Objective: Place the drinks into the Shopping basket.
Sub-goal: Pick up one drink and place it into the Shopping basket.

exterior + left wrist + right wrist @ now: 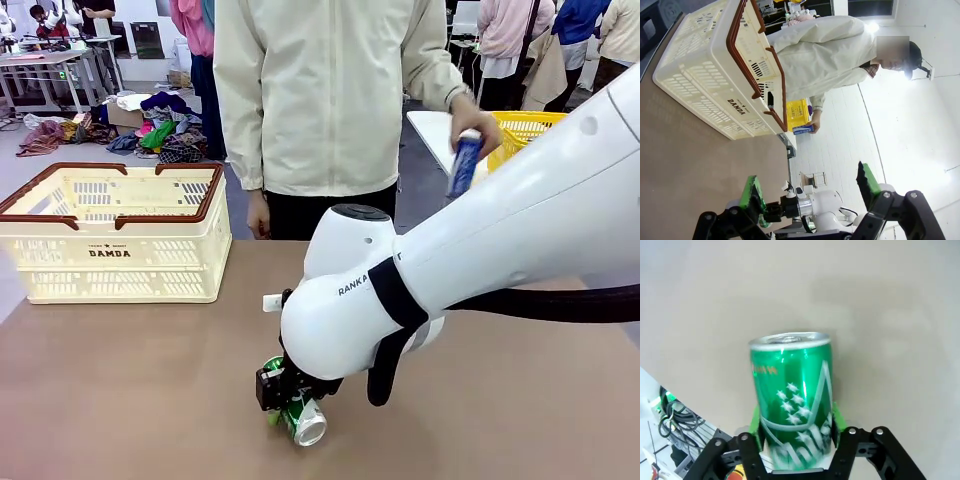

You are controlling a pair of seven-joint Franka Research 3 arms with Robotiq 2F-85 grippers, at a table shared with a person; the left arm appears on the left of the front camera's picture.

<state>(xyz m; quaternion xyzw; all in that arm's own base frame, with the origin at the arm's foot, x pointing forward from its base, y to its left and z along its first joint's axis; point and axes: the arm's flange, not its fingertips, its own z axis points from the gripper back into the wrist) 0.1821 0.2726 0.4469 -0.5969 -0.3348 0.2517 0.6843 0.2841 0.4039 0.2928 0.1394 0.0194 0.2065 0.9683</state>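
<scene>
Right gripper (796, 416) has its pads (756, 421) against both sides of the green can (300, 415); whether they pinch it I cannot tell. Left gripper (810, 187) hangs spread wide. Bare worktop (120, 390) runs leftward to the basket (60, 262) at its far left edge. The green can lies sideways near the front edge. The person's hand (478, 125) holds the blue can (464, 165) past the far edge.

we place all by the shopping basket (60, 270), which stands on the table (120, 400) at its far left. right of it and nearer us, the near can (303, 418) lies on the table, between the right gripper (285, 395) fingers. farther right, beyond the table, a person's hand (476, 125) holds the second can (464, 166).
</scene>
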